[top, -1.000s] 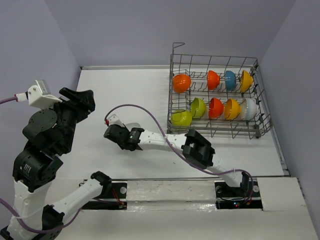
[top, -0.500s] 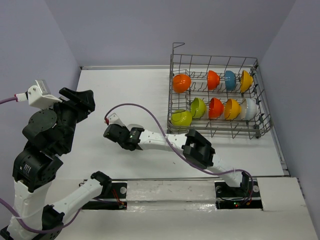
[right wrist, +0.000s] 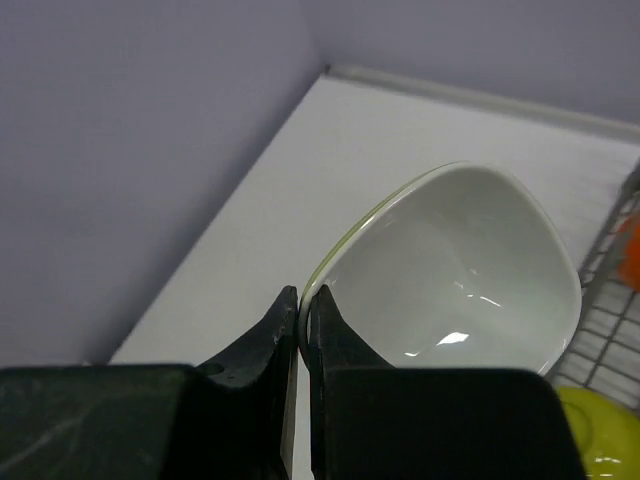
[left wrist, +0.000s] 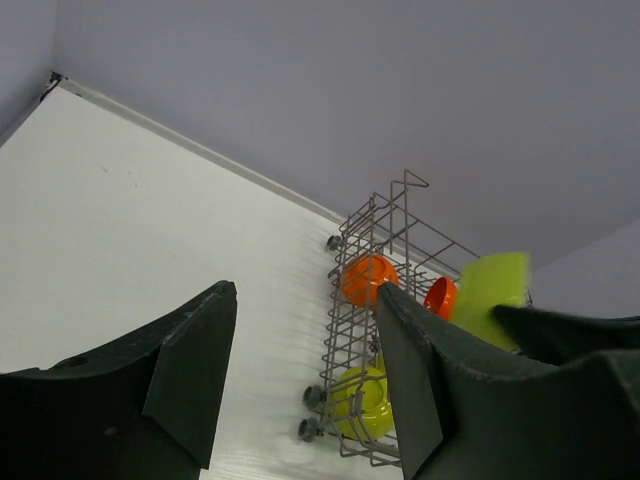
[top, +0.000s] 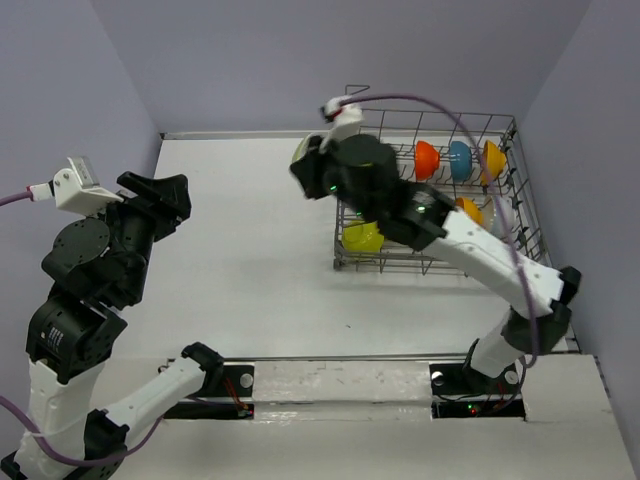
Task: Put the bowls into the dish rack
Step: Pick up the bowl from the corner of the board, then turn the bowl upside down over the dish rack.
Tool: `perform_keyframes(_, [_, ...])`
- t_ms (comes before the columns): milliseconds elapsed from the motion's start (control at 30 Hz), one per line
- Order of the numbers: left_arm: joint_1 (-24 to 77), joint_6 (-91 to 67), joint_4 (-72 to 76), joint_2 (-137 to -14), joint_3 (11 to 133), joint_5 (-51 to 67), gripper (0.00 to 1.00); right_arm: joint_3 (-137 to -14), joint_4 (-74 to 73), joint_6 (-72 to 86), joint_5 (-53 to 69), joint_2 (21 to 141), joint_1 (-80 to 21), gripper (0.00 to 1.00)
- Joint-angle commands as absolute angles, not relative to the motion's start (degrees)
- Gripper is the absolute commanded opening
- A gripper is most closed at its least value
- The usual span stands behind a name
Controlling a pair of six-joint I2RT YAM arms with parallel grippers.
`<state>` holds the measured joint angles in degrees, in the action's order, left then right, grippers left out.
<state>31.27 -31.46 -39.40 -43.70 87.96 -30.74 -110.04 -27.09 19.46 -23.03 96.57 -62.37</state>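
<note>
One round glossy bowl, light green outside and white inside [right wrist: 460,270], rim pinched by the right tool [right wrist: 300,300]; left tool [left wrist: 305,295] gapes empty; matte white bench [top: 250,200], lilac walls [top: 250,60].

Right pincer [top: 308,166] holds a pale bowl [top: 301,151] at the dish rack's [top: 525,236] left edge.

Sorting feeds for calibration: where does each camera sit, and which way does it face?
Top external: high behind the arm bases, looking down on the table, dish rack, left arm and right arm.
Left wrist: on the left arm, looking past the open left gripper at the rack.
Right wrist: looking along the right gripper, shut on the bowl, into its white inside.
All three show that bowl.
</note>
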Motion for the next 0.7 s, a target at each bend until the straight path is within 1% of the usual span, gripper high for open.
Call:
perform_keyframes(0, [31.03, -30.06, -34.37, -45.26, 86.58, -29.10, 0.67, -102.77, -16.64, 21.70, -22.59, 82.49, -53.82, 0.01])
perform_keyframes(33, [31.03, -30.06, -33.32, -45.44, 86.31, -28.66, 0.67, -97.61, -14.78, 22.23, -22.41, 80.01, -52.05, 0.01])
perform_keyframes(133, [31.03, -30.15, -31.21, -46.67, 85.17, -26.81, 0.67, -89.24, -6.79, 24.86, -21.10, 71.21, -45.11, 0.01])
perform_keyframes(167, [31.03, -30.23, -30.77, -47.28, 84.47, -25.76, 0.67, -84.60, -4.07, 26.00, -18.40, 69.80, -41.09, 0.01])
perform_keyframes(233, [31.03, -30.41, -29.10, -47.98, 83.68, -24.70, 0.67, -81.31, -2.47, 30.13, -13.91, 67.94, -37.02, 0.01])
perform_keyframes(400, [31.03, -30.41, -26.99, -50.01, 82.18, -22.42, 0.67, -71.91, 7.72, 40.94, 5.07, 69.16, -25.42, 0.01])
perform_keyframes(433, [31.03, -30.24, -26.55, -50.27, 82.00, -22.06, 0.67, -70.76, 9.82, 42.70, 8.32, 70.74, -21.40, 0.01])
perform_keyframes(467, [31.03, -30.06, -26.28, -51.06, 81.74, -21.36, 0.67, -69.71, 12.37, 44.63, 14.70, 71.62, -19.44, 0.01])
perform_keyframes(533, [31.03, -29.80, -25.93, -51.85, 81.48, -20.75, 0.67, -66.72, 20.28, 51.74, 20.36, 73.73, -16.01, 0.01])
perform_keyframes(567, [31.03, -29.71, -25.49, -52.64, 80.95, -20.31, 0.67, -64.88, 26.48, 56.64, 25.35, 75.92, -13.39, 0.01])
perform_keyframes(667, [31.03, -29.71, -24.35, -53.08, 79.37, -19.69, 0.67, -63.02, 37.31, 63.00, 32.40, 79.96, -10.21, 0.01])
